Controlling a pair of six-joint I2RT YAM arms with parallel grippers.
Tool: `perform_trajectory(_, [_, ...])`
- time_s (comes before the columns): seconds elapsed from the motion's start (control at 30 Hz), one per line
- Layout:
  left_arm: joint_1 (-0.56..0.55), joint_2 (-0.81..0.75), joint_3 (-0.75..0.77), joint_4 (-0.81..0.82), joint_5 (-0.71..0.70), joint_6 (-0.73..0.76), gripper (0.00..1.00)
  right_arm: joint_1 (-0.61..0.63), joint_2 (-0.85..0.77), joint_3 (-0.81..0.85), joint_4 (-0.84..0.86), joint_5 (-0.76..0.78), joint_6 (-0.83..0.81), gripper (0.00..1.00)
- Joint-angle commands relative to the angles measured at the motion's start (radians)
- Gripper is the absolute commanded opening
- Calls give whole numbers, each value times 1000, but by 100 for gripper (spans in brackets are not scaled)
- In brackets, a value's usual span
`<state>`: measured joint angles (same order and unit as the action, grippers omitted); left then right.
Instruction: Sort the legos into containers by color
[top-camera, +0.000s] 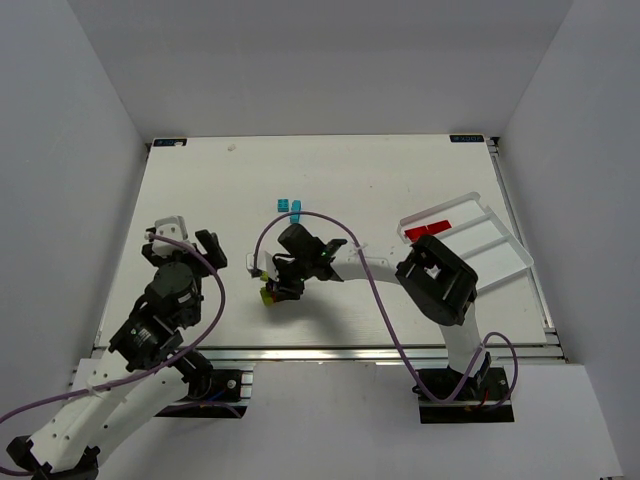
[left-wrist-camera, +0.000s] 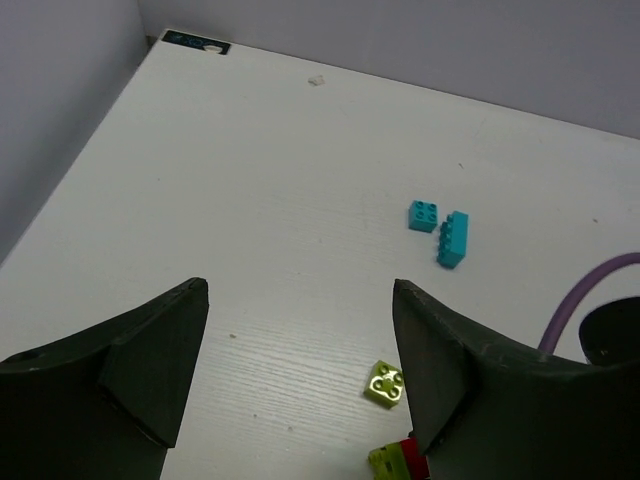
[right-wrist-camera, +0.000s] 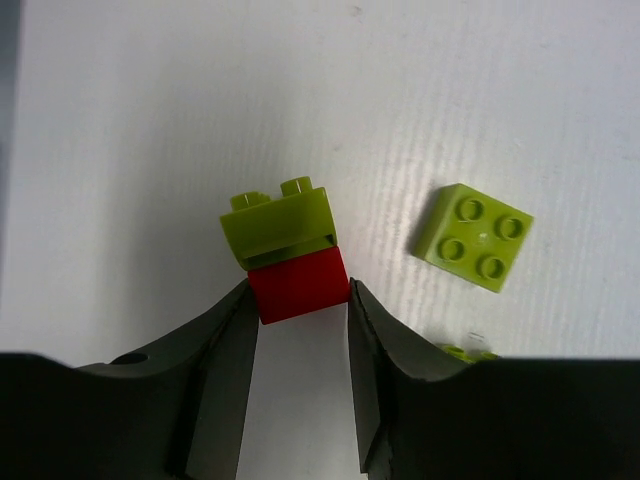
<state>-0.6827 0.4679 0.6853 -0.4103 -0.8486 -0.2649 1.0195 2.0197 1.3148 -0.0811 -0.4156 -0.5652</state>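
Observation:
My right gripper (right-wrist-camera: 298, 300) is shut on a red lego (right-wrist-camera: 297, 284) that has a lime green lego (right-wrist-camera: 280, 225) stuck to its far side; the pair is low over the table, left of centre in the top view (top-camera: 270, 294). A flat lime green lego (right-wrist-camera: 473, 236) lies just behind it and also shows in the left wrist view (left-wrist-camera: 386, 384). Two cyan legos (left-wrist-camera: 423, 215) (left-wrist-camera: 453, 239) lie side by side farther back (top-camera: 291, 206). My left gripper (left-wrist-camera: 300, 370) is open and empty at the left (top-camera: 180, 235). The white tray (top-camera: 500, 262) stands at the right with red legos (top-camera: 427, 232) in its far compartment.
The edge of another lime green lego (right-wrist-camera: 468, 351) peeks out beside my right finger. A purple cable (top-camera: 370, 280) loops along the right arm over the table. White walls close in the table at the left, back and right.

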Motion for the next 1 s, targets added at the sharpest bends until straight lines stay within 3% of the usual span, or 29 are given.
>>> perform_trajectory(0.0, [-3, 14, -17, 50, 147, 42, 84, -18, -65, 18, -57, -153, -10, 10])
perform_trajectory(0.1, [-3, 43, -24, 82, 259, 64, 87, -50, -166, -31, -78, -233, -2, 0])
perform_trajectory(0.2, [-3, 67, -29, 111, 426, 76, 91, -81, -321, -130, -62, -213, -2, 0])
perform_trajectory(0.3, [-3, 81, -36, 145, 508, 56, 95, -127, -407, -221, -71, -166, -30, 0])
perform_trajectory(0.67, [-3, 385, -43, 350, 1038, -309, 96, -208, -745, -462, -8, 136, -71, 0])
perform_trajectory(0.97, [-3, 600, 69, 399, 1148, -474, 98, -226, -855, -497, 15, 199, -41, 0])
